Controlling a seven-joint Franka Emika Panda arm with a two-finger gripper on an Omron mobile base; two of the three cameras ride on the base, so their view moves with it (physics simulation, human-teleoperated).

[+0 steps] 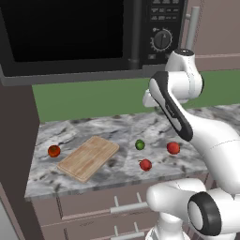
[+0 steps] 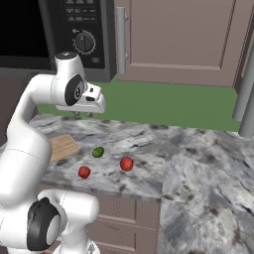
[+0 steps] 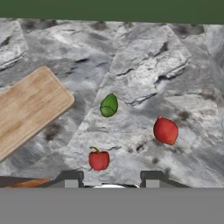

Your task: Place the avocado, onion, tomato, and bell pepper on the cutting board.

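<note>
The cutting board (image 3: 27,110) lay bare at the frame's left on the desk (image 3: 144,65); the avocado (image 3: 109,105) sat centre; the tool (image 3: 112,178) was open, empty.

Grey marbled bench (image 1: 122,129), black microwave (image 1: 70,33) with dial above, green backsplash (image 2: 168,106), brown cabinet door (image 2: 178,39), drawers (image 1: 93,206) below.

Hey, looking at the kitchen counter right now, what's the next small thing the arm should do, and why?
Probably lower the claw toward the avocado, keeping it open on the way. The cutting board lies bare, all vegetables sit on the marble counter, and the avocado lies nearly straight ahead of the high-hanging, empty claw, close to the board.
</note>
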